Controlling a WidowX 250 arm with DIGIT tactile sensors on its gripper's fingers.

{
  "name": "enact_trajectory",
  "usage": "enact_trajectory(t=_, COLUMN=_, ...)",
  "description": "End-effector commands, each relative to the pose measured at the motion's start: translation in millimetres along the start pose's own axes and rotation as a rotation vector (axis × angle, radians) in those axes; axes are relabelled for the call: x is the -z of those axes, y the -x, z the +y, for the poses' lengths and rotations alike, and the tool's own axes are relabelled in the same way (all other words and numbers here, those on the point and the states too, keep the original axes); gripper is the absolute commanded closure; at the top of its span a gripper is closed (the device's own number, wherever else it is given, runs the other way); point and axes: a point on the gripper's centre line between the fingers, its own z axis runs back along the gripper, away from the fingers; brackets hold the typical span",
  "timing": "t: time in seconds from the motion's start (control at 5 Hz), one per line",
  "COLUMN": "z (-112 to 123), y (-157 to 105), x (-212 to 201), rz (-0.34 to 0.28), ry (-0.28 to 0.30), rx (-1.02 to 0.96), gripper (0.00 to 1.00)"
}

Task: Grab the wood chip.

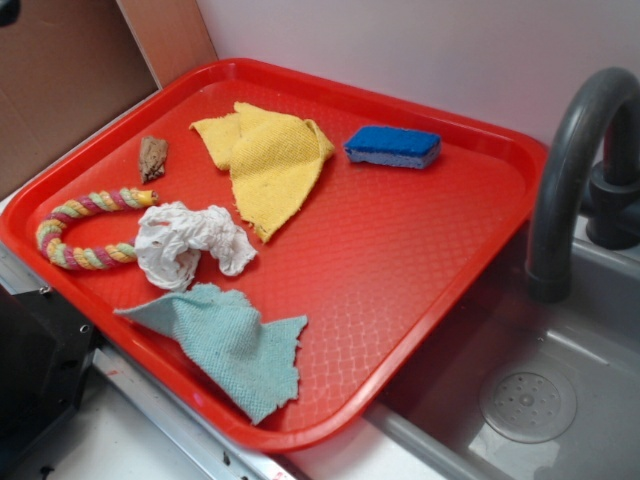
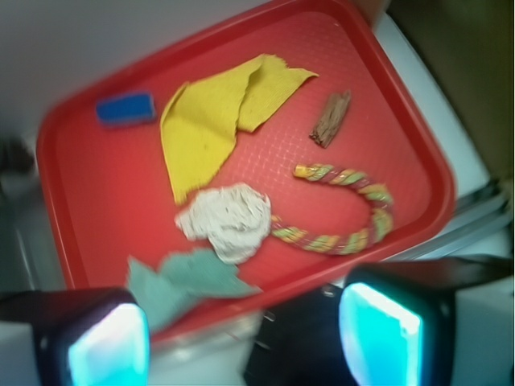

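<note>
The gripper [image 2: 245,334] shows only in the wrist view, where its two fingers [image 2: 105,342] sit at the bottom edge, spread wide apart with nothing between them; it hangs high above the near rim of the red tray [image 2: 72,241], clear of everything on it. The wood chip [image 2: 331,118] lies flat on the tray floor, well ahead of the gripper and off toward its right finger, near the tray's far right corner in that view. It is a small, rough, brown sliver, longer than wide; in the wrist view its long axis runs on a diagonal, one end toward the upper right and the other toward the lower left. In the exterior view the same wood chip [image 1: 152,158] stands nearly upright in the frame, close to the tray's left rim, touching nothing. Between the chip and the gripper's right finger curves a multicoloured braided rope [image 2: 346,213], bent into an open hook, apart from the chip. A crumpled white paper [image 2: 225,219] lies straight ahead of the gripper, touching the rope's end. Beyond that spreads a folded yellow cloth [image 2: 213,117], beside the chip but not touching it. A pale green cloth [image 2: 189,277] lies nearest the gripper, by its left finger, and a blue sponge [image 2: 126,108] rests farthest off to the left.
</note>
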Motion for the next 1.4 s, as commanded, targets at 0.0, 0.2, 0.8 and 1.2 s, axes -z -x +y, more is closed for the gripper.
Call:
enact_trajectory(t=0.0, z=15.0, y=-5.8, x=14.2, rz=-0.204, ry=-0.053, rx=-0.396, gripper=0.00)
enact_trajectory(t=0.2, z=28.2, y=-19.7, x=31.6, rz=-0.219, ry=-0.115, rx=-0.437, gripper=0.00)
enact_trajectory(t=0.8, z=49.5, y=-59.4, x=81.1, rz=-0.236, ry=-0.256, rx=-0.466, gripper=0.00)
enact_trajectory(t=1.2, z=70.3, y=-86.0, x=103.7, rz=-0.236, ry=-0.279, rx=-0.562, gripper=0.00)
